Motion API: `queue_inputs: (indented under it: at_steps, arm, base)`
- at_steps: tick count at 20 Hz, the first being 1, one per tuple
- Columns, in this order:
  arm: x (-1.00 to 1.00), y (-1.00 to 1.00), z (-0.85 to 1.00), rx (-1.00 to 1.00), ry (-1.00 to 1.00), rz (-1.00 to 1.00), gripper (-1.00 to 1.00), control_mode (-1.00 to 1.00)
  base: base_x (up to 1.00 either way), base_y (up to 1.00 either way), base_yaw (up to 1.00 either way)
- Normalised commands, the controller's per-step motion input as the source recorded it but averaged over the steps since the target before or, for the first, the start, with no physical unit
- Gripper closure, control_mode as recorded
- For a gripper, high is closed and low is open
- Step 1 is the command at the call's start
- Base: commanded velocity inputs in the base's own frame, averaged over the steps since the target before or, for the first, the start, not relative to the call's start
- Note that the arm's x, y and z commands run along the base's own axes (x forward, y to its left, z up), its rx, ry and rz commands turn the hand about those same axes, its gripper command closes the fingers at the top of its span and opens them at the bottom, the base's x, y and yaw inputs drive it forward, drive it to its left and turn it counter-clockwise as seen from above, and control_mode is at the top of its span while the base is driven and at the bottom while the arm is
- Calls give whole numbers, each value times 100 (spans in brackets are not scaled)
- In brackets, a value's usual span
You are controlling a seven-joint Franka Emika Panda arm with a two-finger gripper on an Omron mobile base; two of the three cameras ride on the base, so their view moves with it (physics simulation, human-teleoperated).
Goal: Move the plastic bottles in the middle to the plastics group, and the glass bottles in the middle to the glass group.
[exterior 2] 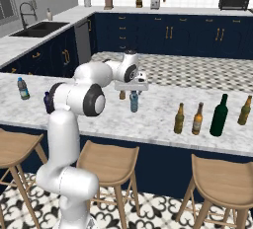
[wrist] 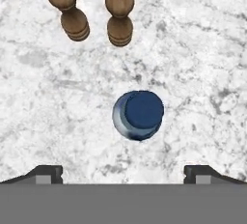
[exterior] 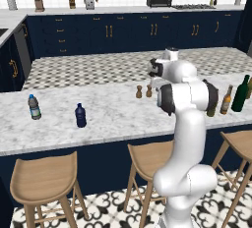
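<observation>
Progress so far: two amber bottles (exterior 2: 188, 118) already stand by the green wine bottle (exterior 2: 219, 116). Pale-blue bottle (wrist: 138, 115) is still mid-counter (exterior 2: 158, 109) right under my gripper (wrist: 123, 174), jaws wide apart, nothing grabbed.

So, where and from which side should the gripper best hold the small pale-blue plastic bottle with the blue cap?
Probably from straight above: the small pale-blue plastic bottle stands upright under the open gripper. Grip just below its round blue cap, where the body is narrow.
</observation>
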Motion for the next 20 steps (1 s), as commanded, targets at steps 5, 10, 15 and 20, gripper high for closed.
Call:
queue_inputs:
  at_steps: [5, 10, 15, 20]
  arm:
    - [38, 0, -18, 0, 7, 0, -100, -100]
    - [32, -9, -7, 0, 3, 0, -100, -100]
    - [16, -6, -14, 0, 7, 0, -100, -100]
    - [0, 6, -27, 0, 8, 0, -100, -100]
  base:
    - [0, 0, 0]
    - [0, 0, 0]
    - [0, 0, 0]
    - [0, 0, 0]
